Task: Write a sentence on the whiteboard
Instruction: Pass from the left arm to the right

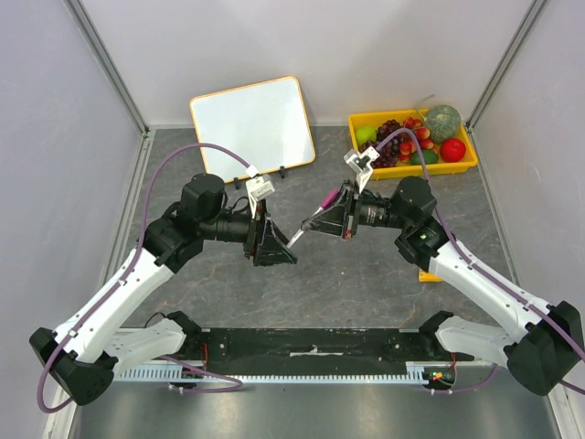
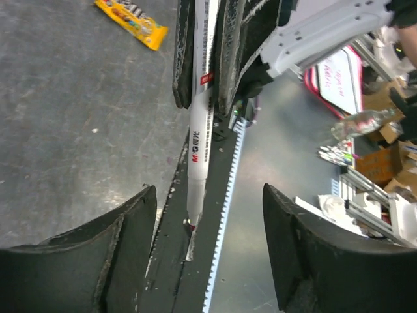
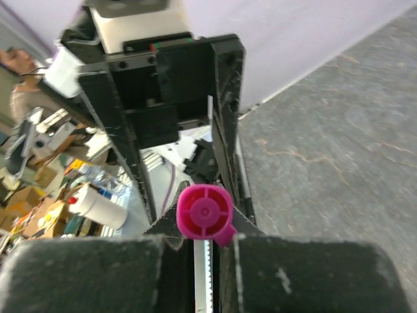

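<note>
Orange edges run round the whiteboard [image 1: 253, 126]. It stands at the back of the grey table [image 1: 366, 293], tipped back toward the wall, on two little black feet. Its face looks plain white. It sits behind the left arm, well away from both grippers, and to the left of the yellow tray [image 1: 439, 168].

The left arm reaches in from the left side. A purple cable [image 1: 174, 160] loops over it. The left gripper [image 1: 279, 245] points toward the middle of the table. In the left wrist view its two black fingers [image 2: 130, 235] are spread wide. The marker [image 2: 199, 130] pokes down into the gap between them, but the fingers do not touch it.

The marker is white with a pink cap [image 3: 205, 212] on one end. From above it hangs in the air between the two grippers, slanting, with the pink end [image 1: 327, 198] up on the right side.

The right gripper [image 1: 331, 218] pinches the marker tight. In the right wrist view the pink cap sits just past its fingers [image 3: 313, 274], which are squeezed onto the white part.

At the back right is the yellow tray, full of fruit [image 1: 452, 149]: a red one, dark grapes, green ones and a round melon. A yellow candy wrapper [image 2: 130, 23] lies flat on the table.
</note>
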Motion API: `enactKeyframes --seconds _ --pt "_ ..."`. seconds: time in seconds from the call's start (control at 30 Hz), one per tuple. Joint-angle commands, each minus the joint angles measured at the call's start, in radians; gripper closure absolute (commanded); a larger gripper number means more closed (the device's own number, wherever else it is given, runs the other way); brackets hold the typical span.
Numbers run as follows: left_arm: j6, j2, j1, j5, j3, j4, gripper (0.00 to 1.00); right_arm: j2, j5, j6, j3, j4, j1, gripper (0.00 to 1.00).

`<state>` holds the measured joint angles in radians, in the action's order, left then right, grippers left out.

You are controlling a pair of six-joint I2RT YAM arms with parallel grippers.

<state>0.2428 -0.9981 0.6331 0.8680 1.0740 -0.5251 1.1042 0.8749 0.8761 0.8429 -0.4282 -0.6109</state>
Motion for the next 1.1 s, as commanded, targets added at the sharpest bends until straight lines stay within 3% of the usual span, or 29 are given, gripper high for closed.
enactKeyframes --seconds 0.0,0.2,0.4,0.67,0.87,1.07 --pt "0.044 -0.004 -0.003 -0.179 -0.009 0.013 0.27 -0.023 -0.163 -0.169 0.061 0.268 0.011 1.0" --pt "0.151 -0.08 -0.006 -0.397 -0.045 0.043 0.22 -0.052 -0.33 -0.239 0.024 0.427 0.083 1.0" --pt "0.208 -0.172 -0.007 -0.612 -0.054 0.076 0.2 -0.118 -0.381 -0.295 -0.031 0.515 0.197 1.0" --pt "0.259 -0.367 -0.01 -0.863 -0.017 0.108 0.19 -0.155 -0.424 -0.377 -0.045 0.614 0.214 1.0" --pt "0.319 -0.534 -0.009 -1.021 0.046 0.14 0.21 -0.172 -0.456 -0.41 -0.056 0.651 0.217 1.0" --pt "0.305 -0.721 -0.009 -1.199 0.205 0.131 0.24 -0.184 -0.471 -0.433 -0.057 0.681 0.217 1.0"
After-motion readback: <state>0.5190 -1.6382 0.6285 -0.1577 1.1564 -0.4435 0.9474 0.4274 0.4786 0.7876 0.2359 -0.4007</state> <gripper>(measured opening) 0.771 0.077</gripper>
